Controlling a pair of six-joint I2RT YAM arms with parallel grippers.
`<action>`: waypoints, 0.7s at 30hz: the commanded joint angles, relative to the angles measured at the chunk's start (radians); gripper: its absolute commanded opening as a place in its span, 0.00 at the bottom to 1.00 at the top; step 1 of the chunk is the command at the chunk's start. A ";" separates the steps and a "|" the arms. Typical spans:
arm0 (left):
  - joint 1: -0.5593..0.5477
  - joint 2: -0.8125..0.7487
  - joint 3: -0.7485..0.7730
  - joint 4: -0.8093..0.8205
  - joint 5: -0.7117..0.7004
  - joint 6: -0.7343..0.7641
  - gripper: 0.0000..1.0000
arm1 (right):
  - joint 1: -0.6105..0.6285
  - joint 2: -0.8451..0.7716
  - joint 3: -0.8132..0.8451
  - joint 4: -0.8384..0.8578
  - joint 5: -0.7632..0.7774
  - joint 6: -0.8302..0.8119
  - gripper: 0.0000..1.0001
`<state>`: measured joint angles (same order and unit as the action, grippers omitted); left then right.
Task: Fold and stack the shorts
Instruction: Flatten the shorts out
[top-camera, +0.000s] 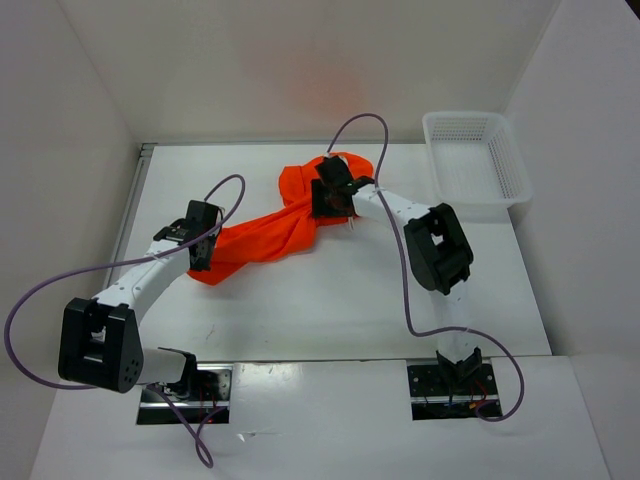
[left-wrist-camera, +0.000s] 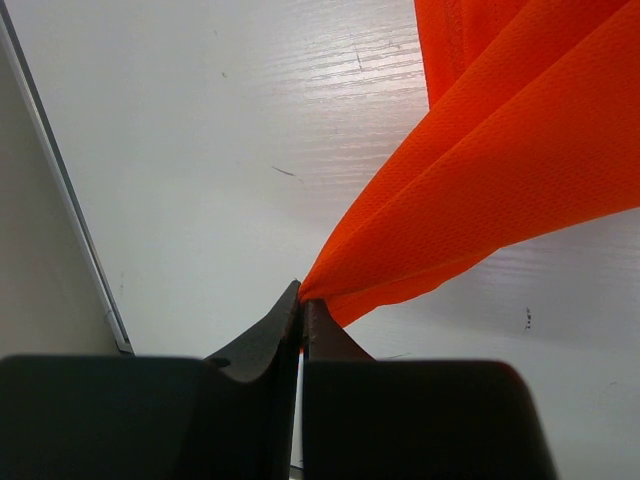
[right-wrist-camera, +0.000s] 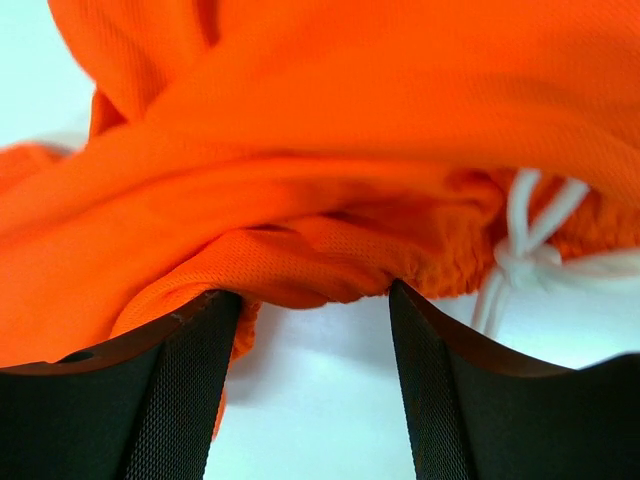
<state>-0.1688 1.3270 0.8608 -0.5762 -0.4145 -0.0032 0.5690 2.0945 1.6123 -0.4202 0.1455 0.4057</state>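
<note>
Left gripper (left-wrist-camera: 302, 298) clamped on shorts (top-camera: 285, 228) edge; right gripper (right-wrist-camera: 312, 292) jaws apart at waistband (right-wrist-camera: 455, 262). Close deep on elastic before spreading.

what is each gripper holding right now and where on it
The left gripper pinches the shorts at a bunched fabric edge; the right gripper is open, holding nothing.

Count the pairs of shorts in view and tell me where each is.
1. The orange shorts lie bunched on the table, left of the white mesh basket. The left gripper pinches one end. The right gripper stands open at the waistband. Folds could hide another.
</note>
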 joint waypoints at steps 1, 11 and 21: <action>-0.001 -0.023 -0.003 0.001 -0.024 0.003 0.00 | 0.003 0.085 0.095 0.023 0.061 0.007 0.67; -0.001 -0.032 -0.013 0.001 -0.024 0.003 0.00 | 0.026 0.179 0.097 0.087 0.095 -0.096 0.71; -0.001 -0.051 -0.022 0.001 -0.043 0.003 0.00 | 0.037 0.141 -0.053 0.098 0.092 -0.255 0.01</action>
<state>-0.1688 1.3083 0.8490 -0.5751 -0.4297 -0.0029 0.5980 2.2478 1.6646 -0.2565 0.2325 0.2085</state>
